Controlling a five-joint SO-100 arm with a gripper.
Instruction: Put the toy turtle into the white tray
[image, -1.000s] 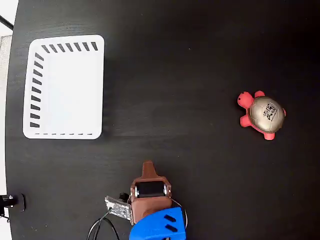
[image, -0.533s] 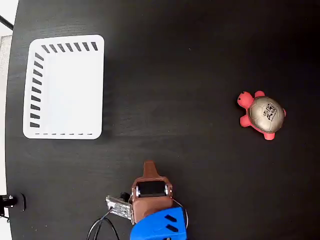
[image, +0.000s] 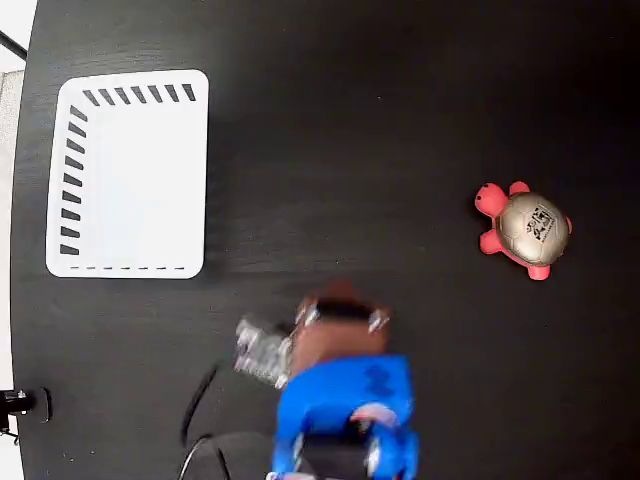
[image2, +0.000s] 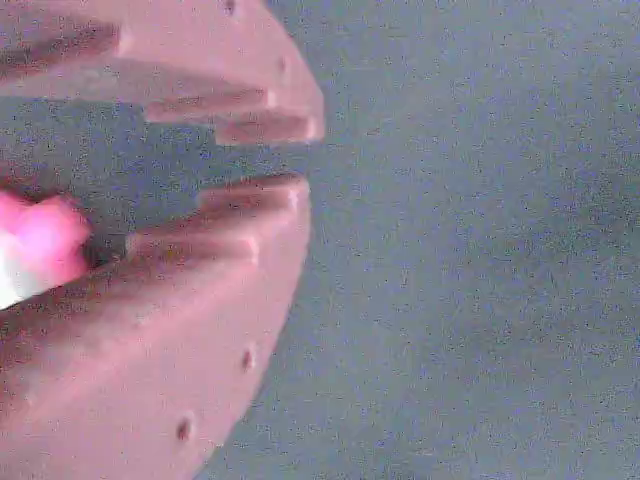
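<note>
The toy turtle (image: 525, 228), with a pinkish-red head and legs and a beige-grey shell, lies on the black table at the right of the fixed view. The white tray (image: 60, 170) sits far off at the upper left, with nothing in it. My gripper (image: 340, 292) is a motion-blurred brown shape at lower centre, well left of and below the turtle. In the wrist view the gripper (image2: 300, 158) holds nothing and its brown fingers (image2: 250, 215) stand nearly together, with only a narrow slit between them. A blurred pink blob (image2: 40, 238) shows at the left edge.
The blue arm body (image: 345, 420) and its cables (image: 200, 410) fill the bottom centre. The black table (image: 350, 130) lies bare between the tray and the turtle. The table's left edge runs just beside the tray.
The arm has swung up and to the right, toward the middle of the table, and now shows blurred. The turtle and the tray have not moved.
</note>
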